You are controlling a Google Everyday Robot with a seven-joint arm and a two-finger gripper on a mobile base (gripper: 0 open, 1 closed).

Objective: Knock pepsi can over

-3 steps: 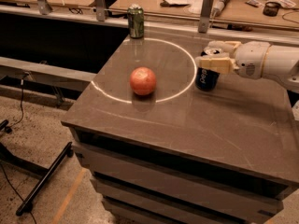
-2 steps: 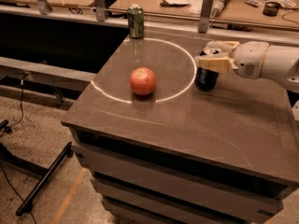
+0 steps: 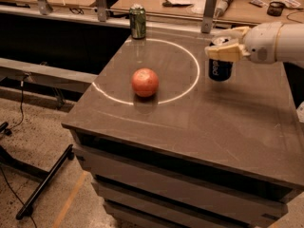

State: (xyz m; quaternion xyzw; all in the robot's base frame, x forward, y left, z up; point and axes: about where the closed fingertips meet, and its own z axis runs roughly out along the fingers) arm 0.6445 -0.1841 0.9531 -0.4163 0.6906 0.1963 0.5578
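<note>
The pepsi can (image 3: 220,68) is dark blue with white lettering and a silver top. It is held upright just to the right of the white circle (image 3: 190,56) painted on the dark table (image 3: 199,127). My gripper (image 3: 228,42) reaches in from the right on a white arm and is closed around the can's top, with one beige finger (image 3: 222,52) in front of it and one behind. I cannot tell whether the can's base touches the table.
An orange-red ball (image 3: 145,82) lies inside the circle, left of the can. A green can (image 3: 137,22) stands at the table's far edge. Metal posts (image 3: 207,11) and a cluttered wooden bench (image 3: 180,1) stand behind. The floor drops off on the left.
The gripper and the pepsi can have moved together, a little to the right and farther back or up. The ball and the green can have not moved.
</note>
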